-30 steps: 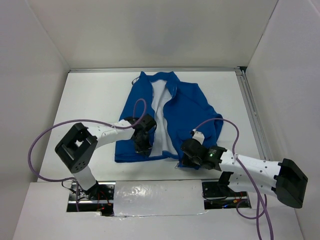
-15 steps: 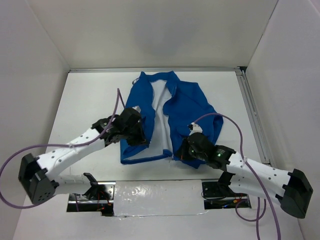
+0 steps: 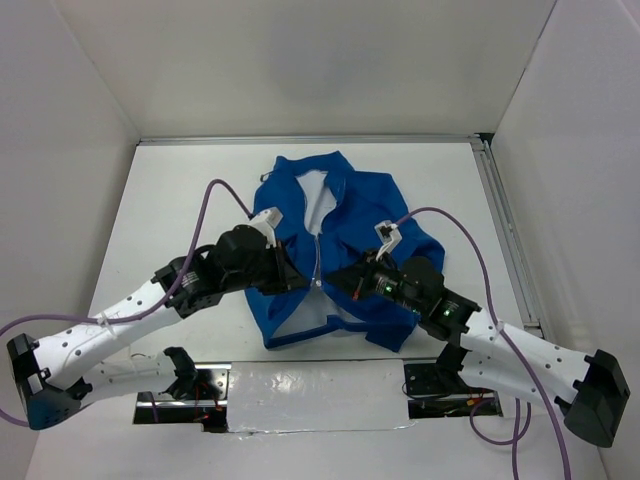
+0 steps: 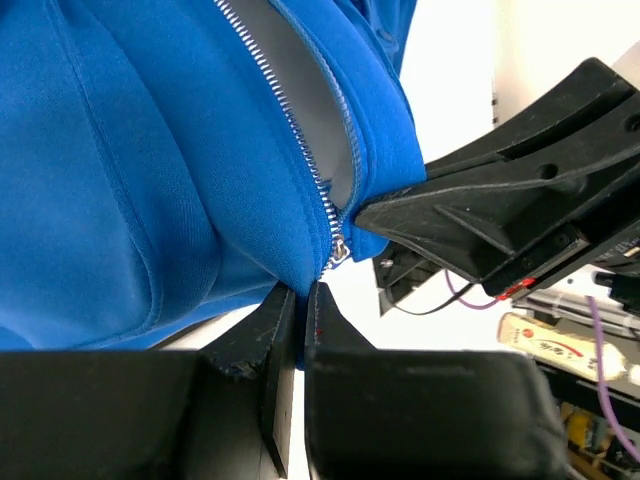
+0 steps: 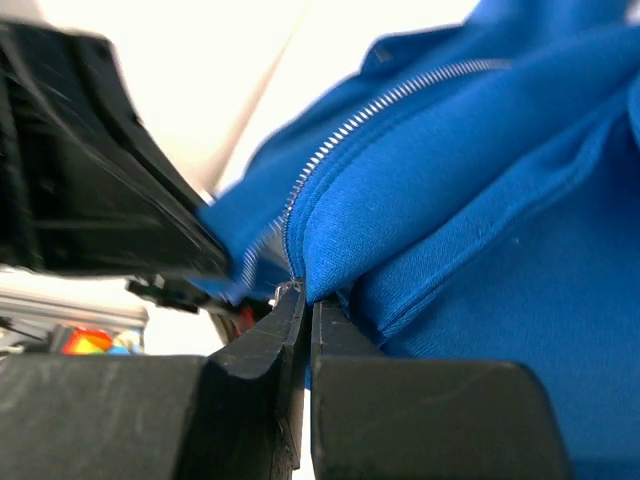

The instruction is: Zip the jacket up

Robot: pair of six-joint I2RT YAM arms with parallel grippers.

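The blue jacket (image 3: 350, 215) lies on the white table, front open with white lining showing, its hem lifted. My left gripper (image 3: 300, 283) is shut on the jacket's left front edge near the hem; in the left wrist view (image 4: 300, 290) blue fabric sits between the pads beside the silvery zipper (image 4: 290, 120). My right gripper (image 3: 345, 283) is shut on the right front edge near the hem; the right wrist view (image 5: 303, 297) shows fabric and zipper teeth (image 5: 350, 125) pinched between the pads. The two grippers face each other, a small gap apart.
White walls enclose the table (image 3: 180, 200) on three sides. A metal rail (image 3: 505, 230) runs along the right edge. Purple cables (image 3: 225, 190) loop over the arms. A taped panel (image 3: 310, 395) lies at the near edge.
Both arms have swung toward the middle and lifted the two front edges together. The jacket's lower part has bunched and shifted, and the opening has narrowed.
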